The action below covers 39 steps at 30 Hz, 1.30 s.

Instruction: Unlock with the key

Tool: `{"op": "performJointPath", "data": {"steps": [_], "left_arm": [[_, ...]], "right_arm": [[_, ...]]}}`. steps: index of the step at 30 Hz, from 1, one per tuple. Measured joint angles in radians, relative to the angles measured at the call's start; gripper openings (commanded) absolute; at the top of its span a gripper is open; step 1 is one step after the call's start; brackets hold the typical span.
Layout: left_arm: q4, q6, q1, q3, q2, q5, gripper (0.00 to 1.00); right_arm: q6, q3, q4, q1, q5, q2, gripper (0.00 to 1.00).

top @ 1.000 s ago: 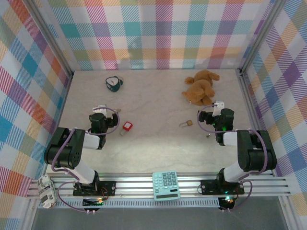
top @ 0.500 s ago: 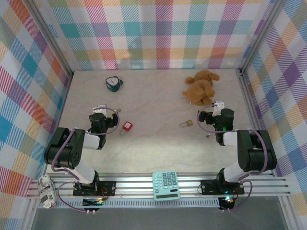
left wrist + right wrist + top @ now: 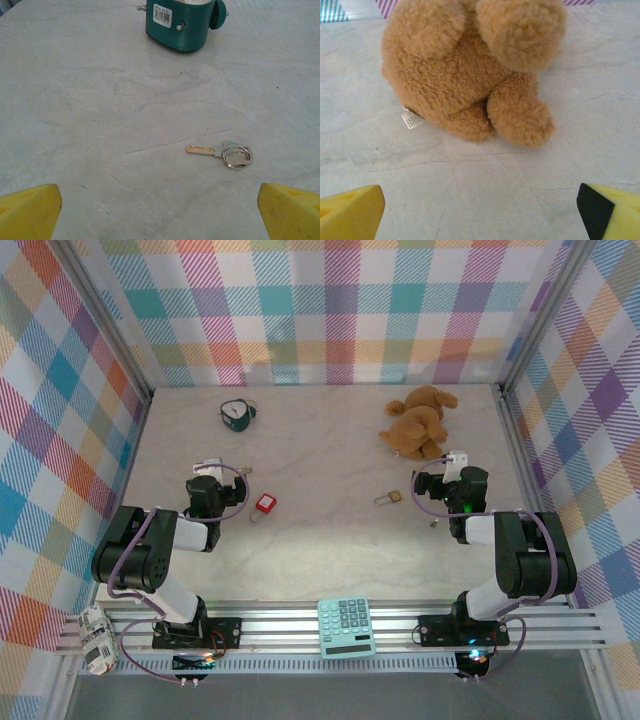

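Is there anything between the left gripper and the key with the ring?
Nothing visible. The key lies on bare table ahead of the open left gripper; the teal object stands farther away, beyond the key.

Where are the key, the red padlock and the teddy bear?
key (image 3: 206,149), left wrist view, on its blade, beside the ring.
red padlock (image 3: 265,504), top external view, on its square body.
teddy bear (image 3: 455,75), right wrist view, on its furry body.
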<state>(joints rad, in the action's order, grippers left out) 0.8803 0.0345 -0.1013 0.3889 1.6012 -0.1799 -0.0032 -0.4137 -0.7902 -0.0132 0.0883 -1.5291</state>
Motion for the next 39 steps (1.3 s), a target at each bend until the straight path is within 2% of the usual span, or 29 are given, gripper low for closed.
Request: {"op": "performJointPath", "data": {"steps": [14,17,20,22,24,26,28,30,34,37,39], "left_arm": [[-0.003,0.000,0.000,0.000,-0.002,-0.002,1.00],[-0.131,-0.002,0.000,0.023,-0.069,-0.024,1.00],[-0.351,-0.015,0.000,0.134,-0.204,-0.047,1.00],[-0.481,-0.046,0.000,0.245,-0.303,-0.058,1.00],[-0.615,-0.130,0.000,0.372,-0.399,-0.080,1.00],[-0.738,-0.225,0.000,0.487,-0.483,-0.091,1.00],[-0.812,-0.294,0.000,0.553,-0.565,-0.078,1.00],[-0.829,-0.374,0.000,0.546,-0.652,-0.076,1.00],[-0.800,-0.533,0.003,0.388,-0.806,-0.077,1.00],[-0.773,-0.566,0.004,0.285,-0.824,-0.067,0.99],[-0.793,-0.570,0.004,0.278,-0.778,-0.062,0.92]], "right_arm": [[0.000,0.000,0.000,0.000,0.000,0.000,0.99],[0.000,-0.003,0.016,0.005,-0.021,0.002,0.99],[-0.004,-0.053,0.175,0.034,-0.070,0.053,0.99],[-0.001,-0.135,0.322,0.070,-0.113,0.114,0.99],[0.021,-0.271,0.502,0.122,-0.160,0.196,0.99],[0.087,-0.429,0.673,0.156,-0.196,0.256,0.99],[0.224,-0.585,0.824,0.172,-0.235,0.298,0.99],[0.376,-0.658,0.911,0.142,-0.241,0.334,0.99],[0.523,-0.596,1.004,0.075,-0.156,0.332,0.92],[0.569,-0.486,1.083,0.089,-0.071,0.271,0.89],[0.579,-0.449,1.155,0.109,-0.041,0.258,0.89]]}}
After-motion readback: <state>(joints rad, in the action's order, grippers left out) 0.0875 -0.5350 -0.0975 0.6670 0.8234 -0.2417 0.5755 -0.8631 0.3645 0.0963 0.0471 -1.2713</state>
